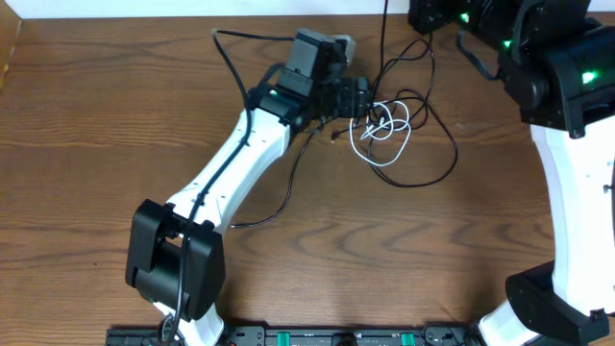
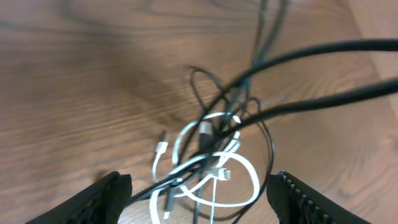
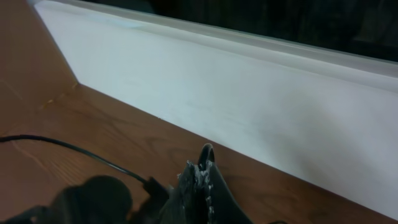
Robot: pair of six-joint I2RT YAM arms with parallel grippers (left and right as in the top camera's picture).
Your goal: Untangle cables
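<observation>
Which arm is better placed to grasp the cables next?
Left. The left gripper hangs open directly over the tangled cables. The right gripper faces the white wall, away from the tangle.

A brown wooden table [image 1: 96,144] with a white wall [image 3: 249,106] behind it.
The table is dark brown wood with wavy lines in it, and it fills almost the whole view from above. The white wall stands along the table's far edge, plain, smooth and bright. Above the wall there is a dark strip [image 3: 280,18], nearly black. The light on the wood is soft and even.
</observation>
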